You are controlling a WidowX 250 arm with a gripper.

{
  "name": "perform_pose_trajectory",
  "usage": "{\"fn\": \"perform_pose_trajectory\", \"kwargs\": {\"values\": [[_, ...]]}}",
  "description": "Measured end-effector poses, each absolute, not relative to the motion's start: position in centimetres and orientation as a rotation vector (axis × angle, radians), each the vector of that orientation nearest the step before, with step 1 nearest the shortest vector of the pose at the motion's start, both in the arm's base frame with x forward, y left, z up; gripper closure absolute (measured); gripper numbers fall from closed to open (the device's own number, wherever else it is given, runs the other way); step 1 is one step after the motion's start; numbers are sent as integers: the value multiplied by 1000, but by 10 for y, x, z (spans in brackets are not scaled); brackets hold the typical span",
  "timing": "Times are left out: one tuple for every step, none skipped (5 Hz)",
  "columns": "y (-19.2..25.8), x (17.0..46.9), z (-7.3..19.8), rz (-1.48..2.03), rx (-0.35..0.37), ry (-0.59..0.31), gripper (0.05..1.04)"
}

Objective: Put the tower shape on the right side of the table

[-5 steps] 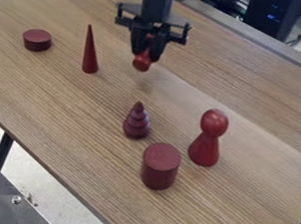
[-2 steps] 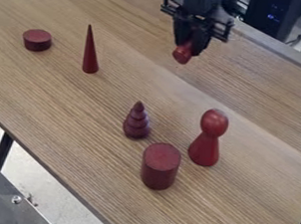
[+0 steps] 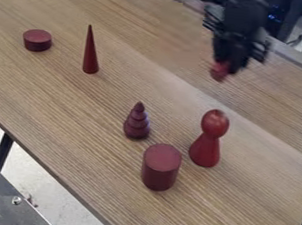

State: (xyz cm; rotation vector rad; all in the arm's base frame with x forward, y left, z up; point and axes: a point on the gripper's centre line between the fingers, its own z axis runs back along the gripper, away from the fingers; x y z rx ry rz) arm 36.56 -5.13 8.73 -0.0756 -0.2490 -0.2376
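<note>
- Tool [image 3: 224, 68] pinched closed around the tower [image 3: 218, 73], above the table [image 3: 270, 161].
- I'd steer right, wide of the round-headed figure [image 3: 208, 140] below it.
- I'd level the tower, lower gently, release only once seated.

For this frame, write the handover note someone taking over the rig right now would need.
Gripper: closed on a small red piece, probably the tower, raised above the far part of the table, right of centre in the view.
Done: piece grasped and lifted.
Left: lower it on the right side, release, back off.
Watch: the round-headed figure stands nearer the camera, with the thick cylinder beside it.
</note>
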Motion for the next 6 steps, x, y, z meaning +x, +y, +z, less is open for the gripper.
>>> {"fn": "perform_pose_trajectory", "kwargs": {"values": [[-68,365,83,-286,-80,-265,766],[-70,358,69,-263,-107,-242,766],[-66,354,53,-254,-113,-185,766],[-65,348,41,-299,-111,-144,766],[-64,341,33,-301,-115,-108,767],[-61,340,32,-294,-98,-99,768]]}}
